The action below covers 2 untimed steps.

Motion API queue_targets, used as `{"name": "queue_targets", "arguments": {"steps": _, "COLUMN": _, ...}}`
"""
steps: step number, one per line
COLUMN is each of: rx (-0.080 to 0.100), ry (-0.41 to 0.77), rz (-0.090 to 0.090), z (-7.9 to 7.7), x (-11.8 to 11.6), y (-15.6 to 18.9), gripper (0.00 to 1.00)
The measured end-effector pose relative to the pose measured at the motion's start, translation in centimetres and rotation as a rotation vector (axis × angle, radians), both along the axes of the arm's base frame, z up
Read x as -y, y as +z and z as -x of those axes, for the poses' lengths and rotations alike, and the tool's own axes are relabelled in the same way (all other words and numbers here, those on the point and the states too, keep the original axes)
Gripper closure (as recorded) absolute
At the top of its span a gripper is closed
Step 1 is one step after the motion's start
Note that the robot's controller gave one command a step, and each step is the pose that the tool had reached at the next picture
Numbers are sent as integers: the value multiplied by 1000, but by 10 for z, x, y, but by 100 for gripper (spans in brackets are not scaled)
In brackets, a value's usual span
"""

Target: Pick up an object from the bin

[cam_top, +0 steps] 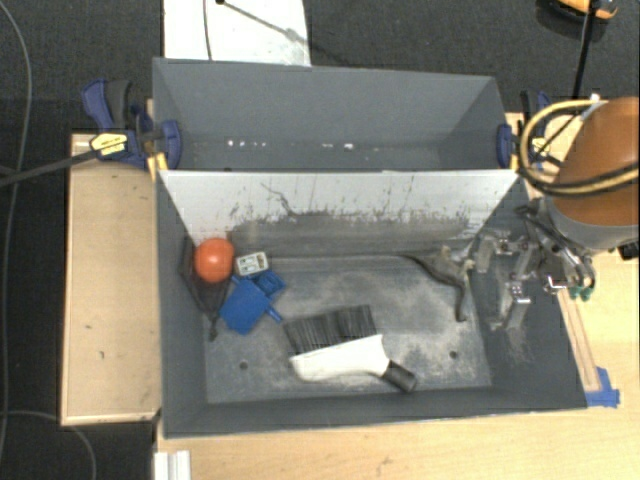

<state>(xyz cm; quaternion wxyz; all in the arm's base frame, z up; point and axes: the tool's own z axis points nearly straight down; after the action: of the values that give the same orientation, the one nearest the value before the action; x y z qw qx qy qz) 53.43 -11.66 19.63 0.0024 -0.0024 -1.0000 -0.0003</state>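
The grey metal bin [330,108] has a scuffed floor. Over its right side hangs the gripper [483,313], jaws apart and empty. Beyond a grey-brown lizard-like toy lies a white-handled brush [340,356], near-middle (probably light and stiff), best pinched across its narrow handle.

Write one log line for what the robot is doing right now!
gripper: open, nothing between fingers | place: right side of bin, by the wall | nearest: lizard-like toy | far left: ball, blue piece
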Motion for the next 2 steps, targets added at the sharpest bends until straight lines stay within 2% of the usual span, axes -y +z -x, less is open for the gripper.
{"name": "queue_targets", "arguments": {"steps": 1, "rx": 8, "ry": 3, "rz": 1, "z": -1, "x": -1, "y": 5, "gripper": 0}}
{"name": "queue_targets", "arguments": {"steps": 2, "rx": 14, "ry": 18, "rz": 3, "z": 4, "x": -23, "y": -37, "gripper": 0}}
